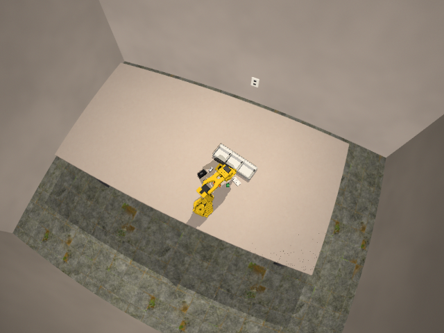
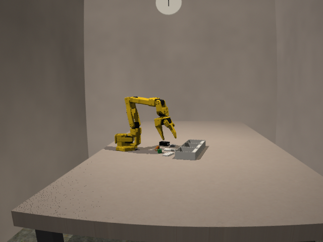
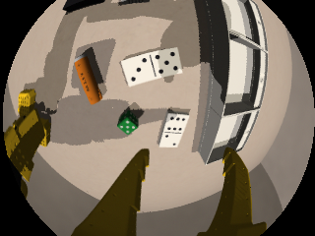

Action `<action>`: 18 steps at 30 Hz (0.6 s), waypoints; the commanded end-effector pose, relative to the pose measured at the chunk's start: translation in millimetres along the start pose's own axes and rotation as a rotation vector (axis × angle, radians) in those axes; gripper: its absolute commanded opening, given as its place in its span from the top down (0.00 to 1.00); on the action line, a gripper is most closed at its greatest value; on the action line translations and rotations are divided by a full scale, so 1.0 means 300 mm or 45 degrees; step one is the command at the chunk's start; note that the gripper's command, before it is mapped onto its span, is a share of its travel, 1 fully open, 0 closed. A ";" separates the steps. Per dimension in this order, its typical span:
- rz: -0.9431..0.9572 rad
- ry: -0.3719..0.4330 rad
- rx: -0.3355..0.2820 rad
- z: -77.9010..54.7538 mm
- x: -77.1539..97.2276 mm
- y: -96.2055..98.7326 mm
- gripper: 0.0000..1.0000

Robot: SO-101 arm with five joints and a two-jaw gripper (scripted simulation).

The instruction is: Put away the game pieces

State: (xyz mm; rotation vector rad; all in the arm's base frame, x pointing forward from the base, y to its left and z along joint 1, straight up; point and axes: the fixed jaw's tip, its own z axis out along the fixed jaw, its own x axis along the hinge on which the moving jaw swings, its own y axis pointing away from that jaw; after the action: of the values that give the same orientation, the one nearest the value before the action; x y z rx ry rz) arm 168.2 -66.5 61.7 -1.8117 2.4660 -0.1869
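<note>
My gripper [image 2: 169,138] [image 3: 187,149] is open and empty, held above the table beside the bins. A large white domino [image 3: 140,70] [image 2: 169,149] lies flat, partly shaded. A smaller white domino [image 3: 172,135] [image 1: 236,181] [image 2: 168,154] lies flat beside the bin row. A green die [image 3: 128,125] [image 1: 227,185] [image 2: 159,150] sits between the smaller domino and the orange cylinder. Three joined white bins [image 1: 247,169] [image 2: 185,155] [image 3: 214,133] stand on the table. Their letters are not readable now, and the arm's end hides part of the row in the top view.
An orange cylinder with printing [image 3: 88,81] [image 2: 157,147] lies on its side left of the large domino in the wrist view. A black box-like thing [image 1: 202,173] [image 2: 164,143] and a small grey-white thing [image 1: 210,168] [image 2: 172,145] lie farther left in the top view.
</note>
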 end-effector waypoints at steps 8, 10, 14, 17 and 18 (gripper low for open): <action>-0.220 -0.001 -0.042 -0.023 0.033 0.045 0.74; -0.246 -0.003 -0.054 -0.023 0.036 0.052 0.75; -0.268 -0.005 -0.064 -0.023 0.038 0.058 0.76; -0.292 -0.008 -0.075 -0.023 0.041 0.064 0.76; -0.299 -0.009 -0.078 -0.023 0.042 0.066 0.77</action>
State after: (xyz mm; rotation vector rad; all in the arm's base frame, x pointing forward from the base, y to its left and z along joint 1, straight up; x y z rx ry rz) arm 145.4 -70.6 60.4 -2.1102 2.2987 -0.0810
